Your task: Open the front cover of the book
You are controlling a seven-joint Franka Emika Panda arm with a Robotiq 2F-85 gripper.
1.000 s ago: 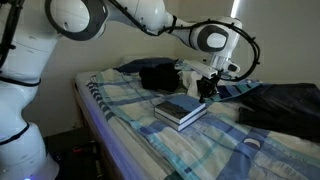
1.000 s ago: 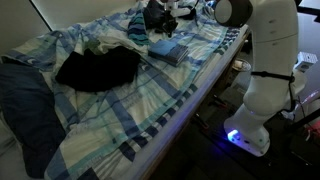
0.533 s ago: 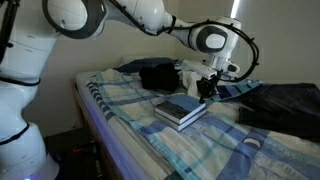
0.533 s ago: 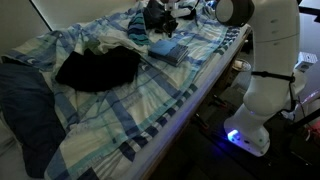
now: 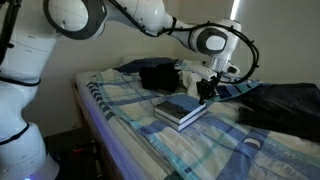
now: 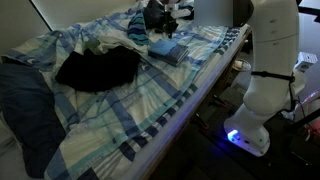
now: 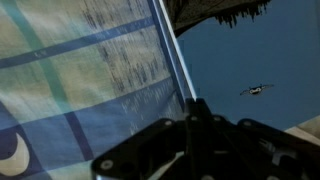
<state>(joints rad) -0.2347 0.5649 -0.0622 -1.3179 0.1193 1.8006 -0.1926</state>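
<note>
A bed (image 5: 118, 104) spread with blue plaid bedding fills both exterior views, and the white arm (image 5: 150, 14) reaches over it from the side. A heap of dark clothing (image 6: 98, 68) lies on the bedding, well apart from the book (image 5: 180, 111). The book rests flat on another book near the bed's edge, its pale page edges showing along the side in an exterior view. It is small in an exterior view (image 6: 168, 51).

The front cover (image 5: 184, 104) lies down flat on the book, closed. In the wrist view it is the dark blue surface (image 7: 262, 62) to the right of a pale edge line, with plaid bedding to the left.

The end effector (image 5: 207, 92) hangs at the book's far corner. In the wrist view (image 7: 190, 112) its fingers are pressed together, their tip at the cover's edge. Whether they pinch the cover cannot be told.
</note>
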